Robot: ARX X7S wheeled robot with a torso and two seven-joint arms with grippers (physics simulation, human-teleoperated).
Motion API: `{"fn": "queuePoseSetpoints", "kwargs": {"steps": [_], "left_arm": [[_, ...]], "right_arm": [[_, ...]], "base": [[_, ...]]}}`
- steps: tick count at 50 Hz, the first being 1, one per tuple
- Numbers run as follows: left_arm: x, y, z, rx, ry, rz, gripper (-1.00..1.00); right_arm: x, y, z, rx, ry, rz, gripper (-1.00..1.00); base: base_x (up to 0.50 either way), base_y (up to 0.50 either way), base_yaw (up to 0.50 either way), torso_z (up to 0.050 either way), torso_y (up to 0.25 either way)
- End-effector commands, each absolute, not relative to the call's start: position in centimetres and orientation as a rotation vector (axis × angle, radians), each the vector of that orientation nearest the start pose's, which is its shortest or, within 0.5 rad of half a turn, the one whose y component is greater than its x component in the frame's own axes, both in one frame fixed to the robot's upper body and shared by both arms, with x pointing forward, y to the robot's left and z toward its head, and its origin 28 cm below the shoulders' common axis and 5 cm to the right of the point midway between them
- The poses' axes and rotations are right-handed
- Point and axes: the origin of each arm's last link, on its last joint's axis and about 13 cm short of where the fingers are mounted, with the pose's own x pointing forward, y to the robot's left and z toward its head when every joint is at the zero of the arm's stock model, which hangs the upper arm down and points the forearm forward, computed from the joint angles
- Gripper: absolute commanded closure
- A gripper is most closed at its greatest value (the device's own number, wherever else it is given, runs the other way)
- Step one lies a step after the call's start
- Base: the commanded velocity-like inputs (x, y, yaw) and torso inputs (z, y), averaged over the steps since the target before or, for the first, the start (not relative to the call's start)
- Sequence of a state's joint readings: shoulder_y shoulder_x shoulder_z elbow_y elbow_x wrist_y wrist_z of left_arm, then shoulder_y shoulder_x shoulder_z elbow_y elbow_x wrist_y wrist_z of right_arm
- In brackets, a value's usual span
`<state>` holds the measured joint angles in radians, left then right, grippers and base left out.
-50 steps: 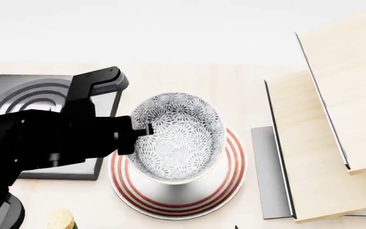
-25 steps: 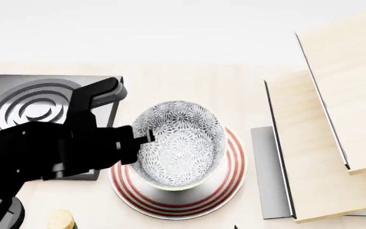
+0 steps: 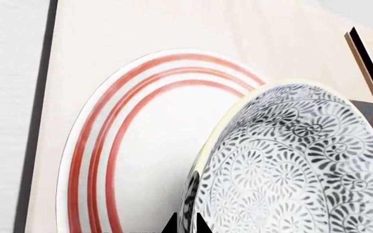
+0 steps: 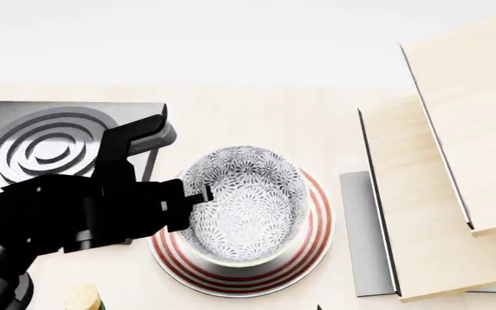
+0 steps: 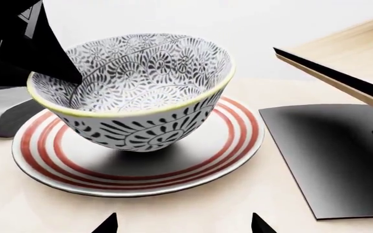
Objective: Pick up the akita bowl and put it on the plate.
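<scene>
The akita bowl point(image 4: 246, 203), white with a dense grey-black flower pattern, hangs over the middle of the plate point(image 4: 315, 229), a flat white plate with red rings. My left gripper point(image 4: 198, 194) is shut on the bowl's near-left rim, one fingertip point(image 3: 170, 226) outside the wall and the other inside. In the right wrist view the bowl point(image 5: 134, 92) tilts slightly, its foot just over the plate point(image 5: 232, 141) with a shadow beneath; I cannot tell whether they touch. My right gripper point(image 5: 183, 225) stands open and empty in front of the plate, low over the table.
A dark grey square stove burner point(image 4: 41, 145) with raised rings lies left of the plate. Light wooden boards point(image 4: 454, 161) rise at the right, and a dark grey mat point(image 4: 364, 232) lies at their foot. A cork-topped object point(image 4: 82, 297) shows at the near edge.
My left gripper has carried the bowl down and nearer to me over the plate. The bowl now sits lower and more level than before.
</scene>
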<state>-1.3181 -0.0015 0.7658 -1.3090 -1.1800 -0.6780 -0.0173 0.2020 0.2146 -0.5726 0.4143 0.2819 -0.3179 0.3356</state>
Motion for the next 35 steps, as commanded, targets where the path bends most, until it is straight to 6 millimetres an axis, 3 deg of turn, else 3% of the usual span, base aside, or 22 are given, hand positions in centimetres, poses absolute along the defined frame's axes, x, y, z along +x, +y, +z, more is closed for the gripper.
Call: {"fn": "queuePoseSetpoints", "kwargs": {"steps": [1, 26, 27, 35], "left_arm": [[39.47, 15.64, 14.7, -0.396, 0.763, -0.298, 1.0], [39.28, 15.55, 14.15, -0.379, 0.778, -0.285, 1.0], [39.24, 15.53, 14.09, -0.382, 0.782, -0.288, -1.0], [39.26, 15.46, 14.18, -0.374, 0.781, -0.29, -1.0]], "right_arm": [[22.22, -6.7, -3.21, -0.048, 0.049, 0.106, -1.0], [22.21, -6.67, -3.29, -0.047, 0.053, 0.11, -1.0], [22.24, -6.65, -3.37, -0.046, 0.054, 0.11, -1.0], [22.18, -6.65, -3.34, -0.044, 0.055, 0.112, -1.0]], "base": [[0.0, 0.0, 0.0, 0.0, 0.0], [0.0, 0.0, 0.0, 0.0, -0.001], [0.0, 0.0, 0.0, 0.0, 0.0], [0.0, 0.0, 0.0, -0.002, -0.001]]}}
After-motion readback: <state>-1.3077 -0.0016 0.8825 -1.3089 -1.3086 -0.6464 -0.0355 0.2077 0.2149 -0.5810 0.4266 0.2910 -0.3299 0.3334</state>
